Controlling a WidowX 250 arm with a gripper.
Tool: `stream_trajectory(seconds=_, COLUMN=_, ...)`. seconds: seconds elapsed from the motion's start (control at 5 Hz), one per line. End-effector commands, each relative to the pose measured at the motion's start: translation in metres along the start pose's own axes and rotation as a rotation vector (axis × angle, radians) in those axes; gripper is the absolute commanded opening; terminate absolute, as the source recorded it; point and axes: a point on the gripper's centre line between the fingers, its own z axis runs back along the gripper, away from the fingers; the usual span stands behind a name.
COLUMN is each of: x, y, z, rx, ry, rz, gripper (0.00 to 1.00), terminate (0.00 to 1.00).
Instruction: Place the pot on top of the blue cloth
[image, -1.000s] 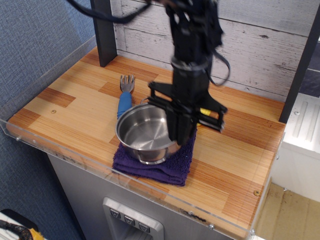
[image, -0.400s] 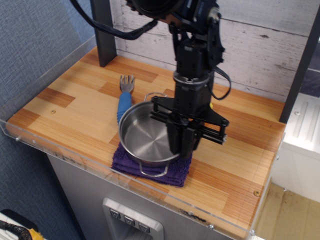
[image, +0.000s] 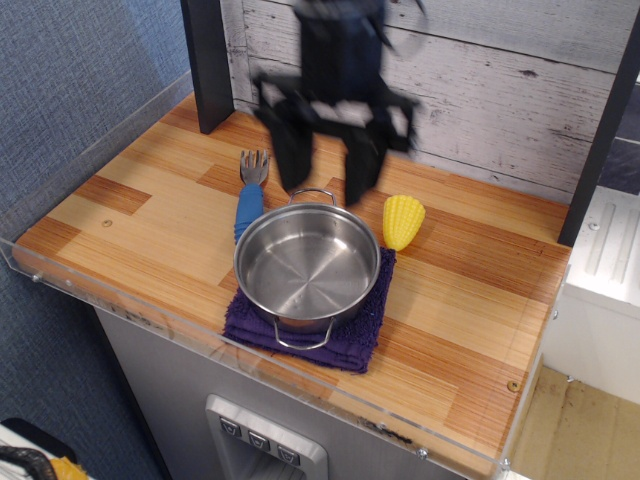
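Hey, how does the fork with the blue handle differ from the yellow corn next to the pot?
The fork is long and thin, with a blue handle and grey tines; the corn is short, stubby and all yellow. The fork lies left of the pot, its handle end touching the pot's rim; the corn lies to the right, at the blue cloth's corner. Both rest on the wooden counter.

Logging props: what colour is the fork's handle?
Blue, on the fork left of the pot, in the only view.
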Motion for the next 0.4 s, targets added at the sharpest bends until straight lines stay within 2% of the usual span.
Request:
stream_trajectory(seconds=0.0, x=-0.0044, y=0.0134, z=0.0423, rx=-0.006, ry=-0.080, rz=0.013, gripper=1.00, terminate=0.00)
stream_trajectory(seconds=0.2, x=-0.0044, y=0.0134, z=0.0423, rx=-0.006, ry=-0.080, rz=0.013, gripper=1.00, terminate=0.00)
